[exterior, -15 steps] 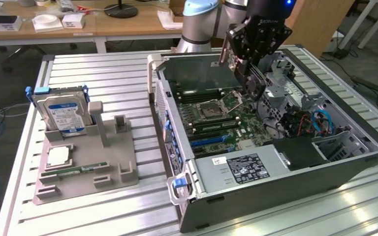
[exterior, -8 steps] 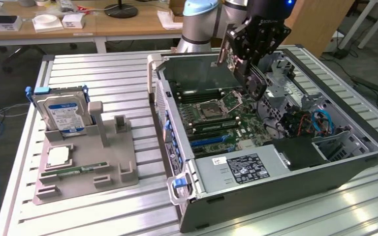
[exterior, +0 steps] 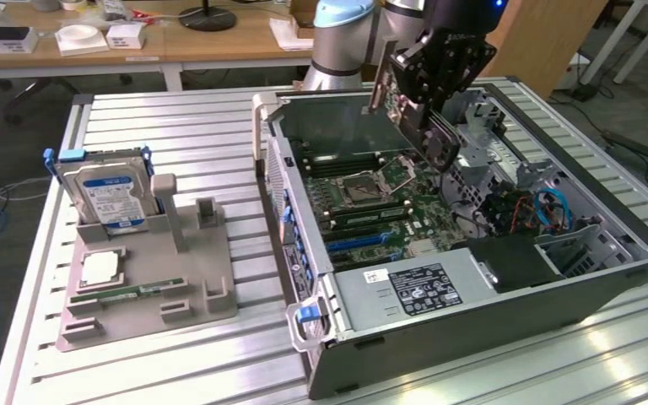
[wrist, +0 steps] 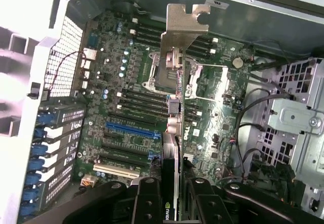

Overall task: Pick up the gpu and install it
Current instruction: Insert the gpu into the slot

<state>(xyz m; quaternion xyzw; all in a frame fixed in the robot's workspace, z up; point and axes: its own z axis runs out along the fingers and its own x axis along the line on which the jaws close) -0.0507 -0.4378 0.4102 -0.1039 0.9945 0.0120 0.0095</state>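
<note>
Now we see the gripper (wrist: 173, 196) pinching the gpu (wrist: 183, 27) above the mobo (wrist: 126, 87) in the open PC case (exterior: 471, 312). The case sits on a slatted metal table (exterior: 178, 135), wooden desk (exterior: 223, 46) w/ boxes (exterior: 82, 38) far behind.

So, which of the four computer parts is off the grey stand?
The graphics card: the hand holds it over the open case. The hard drive stands in the stand; the processor and memory strip lie flat on it.
</note>
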